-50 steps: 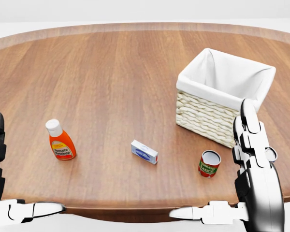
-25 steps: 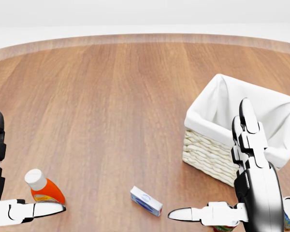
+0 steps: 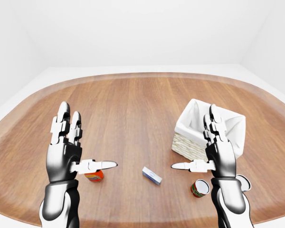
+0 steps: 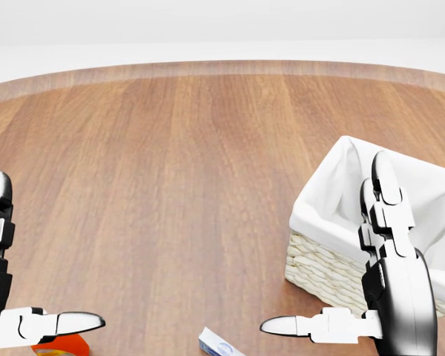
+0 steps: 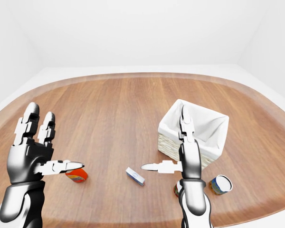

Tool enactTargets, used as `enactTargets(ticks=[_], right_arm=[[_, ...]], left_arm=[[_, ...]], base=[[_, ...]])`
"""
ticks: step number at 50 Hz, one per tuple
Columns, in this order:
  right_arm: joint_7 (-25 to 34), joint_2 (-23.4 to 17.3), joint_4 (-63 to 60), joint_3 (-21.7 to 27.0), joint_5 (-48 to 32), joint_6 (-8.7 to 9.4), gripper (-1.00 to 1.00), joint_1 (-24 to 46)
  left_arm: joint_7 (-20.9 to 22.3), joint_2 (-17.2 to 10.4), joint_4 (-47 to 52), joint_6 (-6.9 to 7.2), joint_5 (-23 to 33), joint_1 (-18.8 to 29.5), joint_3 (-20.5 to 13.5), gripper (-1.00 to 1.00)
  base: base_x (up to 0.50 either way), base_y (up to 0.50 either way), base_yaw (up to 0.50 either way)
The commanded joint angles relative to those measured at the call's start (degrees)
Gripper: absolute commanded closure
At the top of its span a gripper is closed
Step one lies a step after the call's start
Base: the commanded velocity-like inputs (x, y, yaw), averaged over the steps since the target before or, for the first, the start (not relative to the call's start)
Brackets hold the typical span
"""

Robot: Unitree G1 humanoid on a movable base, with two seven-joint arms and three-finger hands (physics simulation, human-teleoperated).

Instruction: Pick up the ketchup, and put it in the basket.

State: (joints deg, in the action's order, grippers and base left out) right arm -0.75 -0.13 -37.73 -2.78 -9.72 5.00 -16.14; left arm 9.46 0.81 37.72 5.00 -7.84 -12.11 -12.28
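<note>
Everything in the head view has slid toward the bottom of the frame since a second ago, which tells me the camera has shifted, not the objects: the ketchup [image 3: 94,175] that stood fully visible at lower left is now only an orange sliver at the bottom edge there, and the small box [image 3: 152,175] is cut off at the bottom too.

From the left-eye view I see the scene better. The ketchup sits on the wooden surface [image 3: 128,109] at lower left of centre, partly hidden behind the thumb of my left robot hand [image 3: 69,149]. That hand is raised with its fingers spread and pointing up, thumb stretched toward the right of the frame; it holds nothing. My right robot hand [image 3: 213,152] mirrors it at lower right, fingers upright and apart, thumb pointing left, also holding nothing.

The basket [image 3: 206,130], woven with a white cloth lining, stands to the right of centre, partly behind the right hand. The small blue-and-white box lies between the two hands near the bottom. A tomato can [image 3: 198,188] stands just below the basket, beside my right wrist. In the right-eye view a second can [image 5: 221,184] with a blue label shows at lower right, near the basket.
</note>
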Motion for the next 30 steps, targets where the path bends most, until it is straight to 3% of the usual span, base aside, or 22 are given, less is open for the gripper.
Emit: enactTargets(ticks=[1,11,26,27,29,30], right_arm=[[-0.1,0.0,0.3,0.0,0.1,0.0,-1.0,-0.2],[0.0,0.0,1.0,0.2,0.1,0.0,-1.0,0.2],[0.1,0.1,2.3,0.4,0.3,0.0,-1.0,0.7],[0.0,0.1,2.7,0.4,0.2,0.0,-1.0,0.9],[-0.1,0.1,3.0,0.3,0.1,0.0,-1.0,0.9],[-0.2,0.1,2.7,0.2,0.0,0.0,-1.0,0.8]], left_arm=[[0.4,0.1,0.3,0.0,0.5,-0.6,0.2,-1.0],[0.8,0.1,1.5,0.0,0.0,-0.6,-1.1,-1.0],[4.2,1.3,-6.3,0.0,5.4,-4.6,-4.4,-1.0],[4.4,1.5,-6.8,-0.44,5.8,-4.9,-4.3,-1.0],[4.9,2.1,-8.0,-2.76,6.1,-5.9,-4.3,-1.0],[5.1,2.4,-9.6,-5.52,7.1,-6.8,-4.1,-1.0]], base=[[0.0,0.0,0.0],[0.0,0.0,0.0],[0.0,0.0,0.0],[0.0,0.0,0.0],[0.0,0.0,0.0],[0.0,0.0,0.0]])
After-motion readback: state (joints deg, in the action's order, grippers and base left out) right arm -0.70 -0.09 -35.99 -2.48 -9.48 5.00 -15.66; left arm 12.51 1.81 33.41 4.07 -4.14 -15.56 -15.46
